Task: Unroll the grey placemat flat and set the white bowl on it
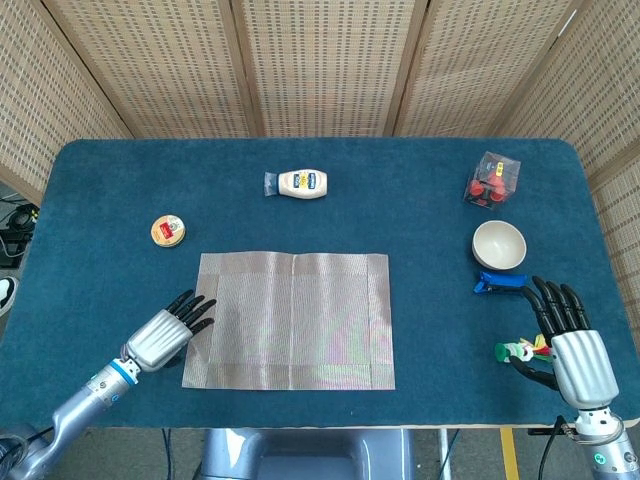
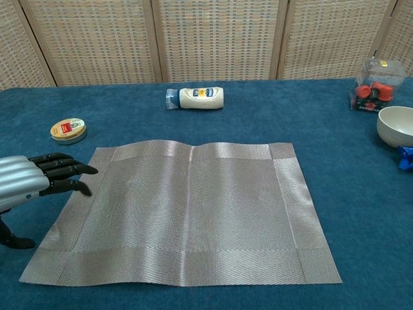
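The woven grey placemat point(image 1: 290, 320) lies spread almost flat mid-worktop point(image 1: 100, 200), faintly rippled. The left hand point(image 1: 168, 332) at its 9 o'clock edge is released, fingers extended. The round white bowl point(image 1: 498, 244) sits at 3 o'clock; the right hand point(image 1: 572, 345) rests spread, holding nothing.

We see a blue counter point(image 1: 110, 190) carrying the grey placemat point(image 1: 292, 320) spread at centre, a white bowl point(image 1: 498, 243) right, a mayonnaise bottle point(image 1: 298, 184) above, a round tin point(image 1: 167, 231) upper left, and a clear box point(image 1: 491, 179) upper right.
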